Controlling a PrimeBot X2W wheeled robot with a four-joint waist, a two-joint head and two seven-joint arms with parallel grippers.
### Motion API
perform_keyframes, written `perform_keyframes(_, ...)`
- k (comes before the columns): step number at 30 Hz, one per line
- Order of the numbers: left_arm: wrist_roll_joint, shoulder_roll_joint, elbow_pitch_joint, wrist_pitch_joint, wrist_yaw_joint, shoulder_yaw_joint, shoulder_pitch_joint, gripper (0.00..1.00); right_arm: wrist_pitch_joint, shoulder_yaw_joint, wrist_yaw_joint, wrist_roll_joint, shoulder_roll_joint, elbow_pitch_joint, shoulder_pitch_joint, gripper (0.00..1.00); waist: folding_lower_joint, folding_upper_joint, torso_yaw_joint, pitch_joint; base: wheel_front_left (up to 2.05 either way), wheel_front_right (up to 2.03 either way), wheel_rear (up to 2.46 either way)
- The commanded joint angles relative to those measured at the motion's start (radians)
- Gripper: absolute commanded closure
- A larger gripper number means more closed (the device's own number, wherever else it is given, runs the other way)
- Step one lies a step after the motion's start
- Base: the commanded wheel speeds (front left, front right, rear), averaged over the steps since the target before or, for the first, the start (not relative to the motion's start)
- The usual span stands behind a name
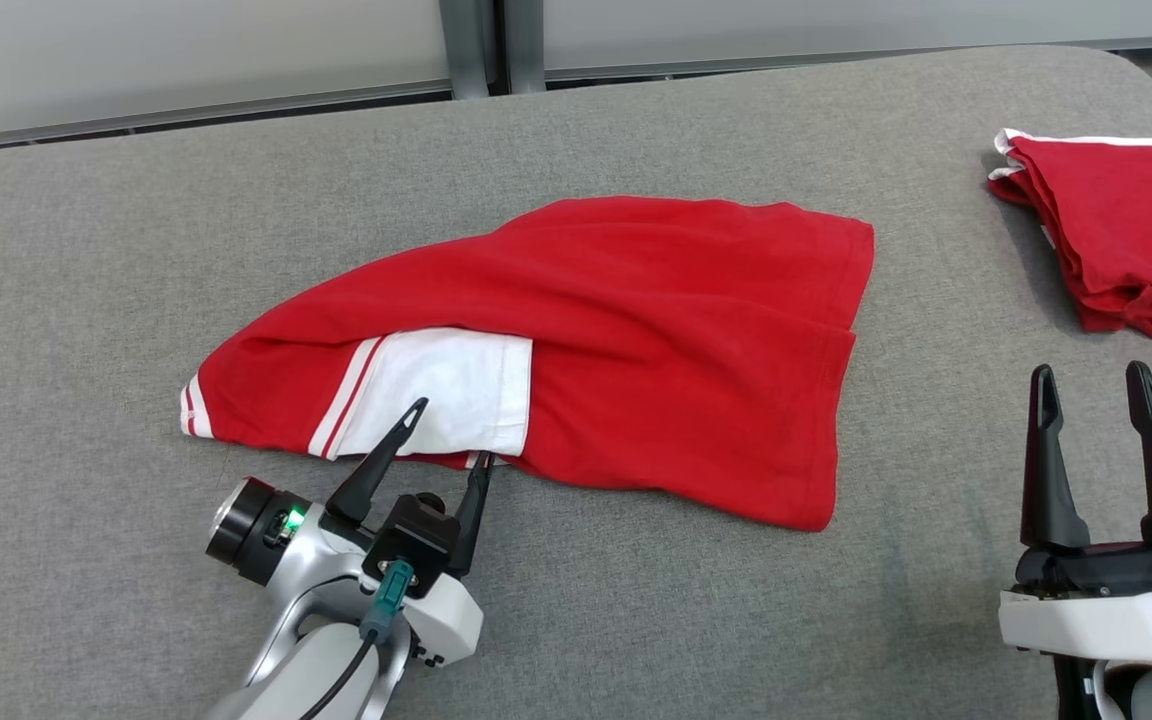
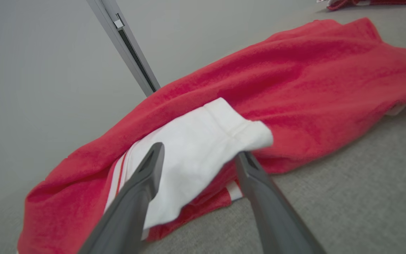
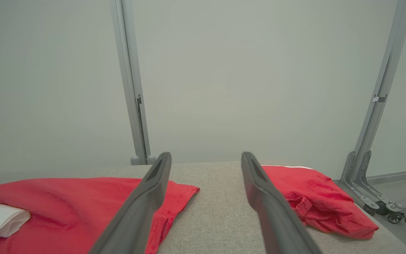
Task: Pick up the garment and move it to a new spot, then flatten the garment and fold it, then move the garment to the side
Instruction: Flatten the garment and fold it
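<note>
Count: 2 red garments, the task shirt (image 1: pixel 656 330) and the other garment (image 1: pixel 1126 220). 2 arms: left gripper (image 1: pixel 453 431), right gripper (image 1: pixel 1088 370). 1 grey padded table (image 1: pixel 636 110).

Shirt: red with a white sleeve (image 1: pixel 446 385) and red-and-white stripes at the shoulder seam. It lies spread out but creased, not squared.

Left gripper: fingers apart at the shirt's near edge, one finger over the white sleeve, the other at the hem. Can't tell if it touches. The shirt's bulk lies ahead and to its right.

Right gripper: fingers apart, nothing between them. The shirt is well to its left, and the other garment is bunched ahead on its right.
</note>
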Motion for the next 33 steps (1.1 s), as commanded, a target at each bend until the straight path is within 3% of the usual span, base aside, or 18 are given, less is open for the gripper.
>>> perform_keyframes(1,-0.003,0.006,0.005,-0.004,-0.014,-0.004,-0.005,0.00,-0.001,0.003,-0.002,0.004,-0.001,0.003,-0.002,0.00,0.0000,0.0000,-0.002,0.003,0.00,0.00,0.00)
perform_keyframes(8,0.010,0.003,-0.009,-0.004,-0.028,-0.018,-0.029,0.00,-0.001,-0.002,-0.002,0.008,-0.007,0.006,-0.011,0.00,0.0000,0.0000,-0.009,0.014,0.00,0.00,0.00)
perform_keyframes(9,0.012,0.002,-0.014,-0.004,-0.030,-0.021,-0.032,0.06,-0.001,-0.003,-0.002,0.008,-0.007,0.006,-0.012,0.00,0.0000,0.0000,-0.011,0.016,0.00,0.00,0.00)
perform_keyframes(11,0.019,0.003,-0.019,-0.004,-0.034,-0.030,-0.036,0.31,-0.001,-0.004,-0.002,0.009,-0.006,0.006,-0.013,0.00,0.0000,0.0000,-0.013,0.019,0.00,0.00,0.00)
perform_keyframes(12,0.020,0.003,-0.023,-0.004,-0.035,-0.032,-0.038,0.53,-0.001,-0.004,-0.002,0.010,-0.006,0.006,-0.013,0.00,0.0000,0.0000,-0.014,0.021,0.00,0.00,0.00)
perform_keyframes(13,0.022,0.005,-0.026,-0.004,-0.039,-0.037,-0.040,0.87,-0.001,-0.005,-0.002,0.010,-0.006,0.006,-0.013,0.00,0.0000,0.0000,-0.014,0.022,0.00,0.00,0.00)
perform_keyframes(14,0.024,0.006,-0.029,-0.004,-0.042,-0.039,-0.042,1.00,-0.001,-0.005,-0.002,0.009,-0.005,0.006,-0.012,0.00,0.0000,0.0000,-0.014,0.023,0.00,0.00,0.00)
perform_keyframes(19,0.005,0.019,-0.078,-0.004,-0.033,-0.020,-0.036,1.00,-0.001,0.002,-0.002,0.013,-0.005,0.022,0.005,0.00,0.0000,0.0000,-0.008,0.025,0.00,0.00,0.00)
perform_keyframes(25,-0.068,0.058,-0.289,-0.003,-0.001,0.107,0.023,1.00,-0.001,0.054,-0.002,0.032,-0.048,0.112,0.042,0.00,0.0000,0.0000,0.021,0.031,0.00,0.00,0.00)
perform_keyframes(33,-0.106,0.099,-0.436,-0.003,-0.010,0.285,0.068,1.00,-0.001,0.245,-0.002,0.137,-0.096,0.228,0.047,0.00,0.0000,0.0000,0.049,0.041,0.00,0.00,0.00)
